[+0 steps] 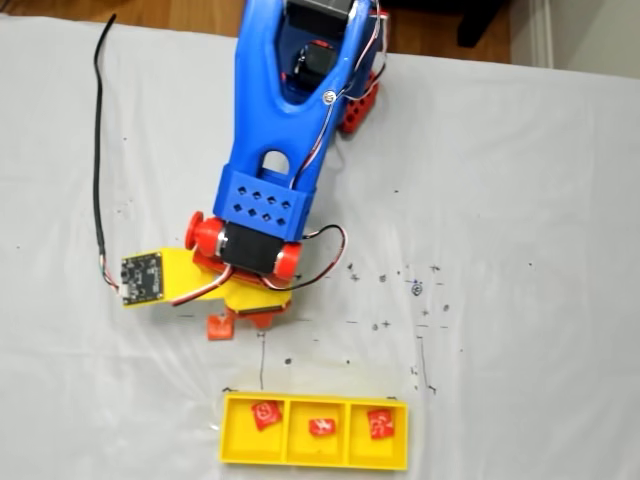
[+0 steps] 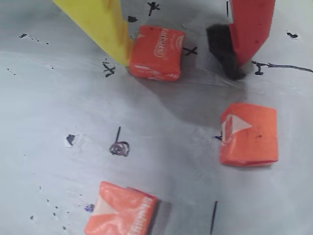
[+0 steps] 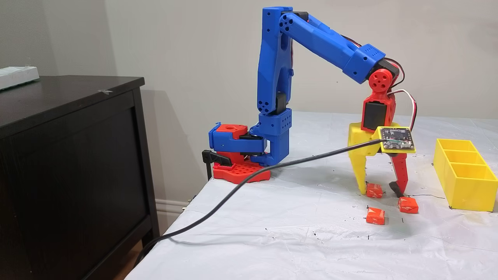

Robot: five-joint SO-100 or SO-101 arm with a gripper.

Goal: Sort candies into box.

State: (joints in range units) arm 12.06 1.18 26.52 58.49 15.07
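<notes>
Top fixed view: box point(image 1: 232, 440) holds 3 candies, one per compartment, well below the claw point(image 1: 240, 318). Wrist view: claw point(image 2: 181, 54) spread wide, gripping nothing; one candy point(image 2: 157, 53) lies between the fingers, touching the yellow finger point(image 2: 100, 22), apart from the red finger point(image 2: 249, 29); 2 more candies lie nearer the camera. Side fixed view: fingertips down at the table point(image 3: 272, 233), candy point(image 3: 374, 190) w/ yellow finger beside it, box off to the right.

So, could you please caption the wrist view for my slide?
Open gripper straddling one candy on the table, two more candies loose nearby.
</notes>
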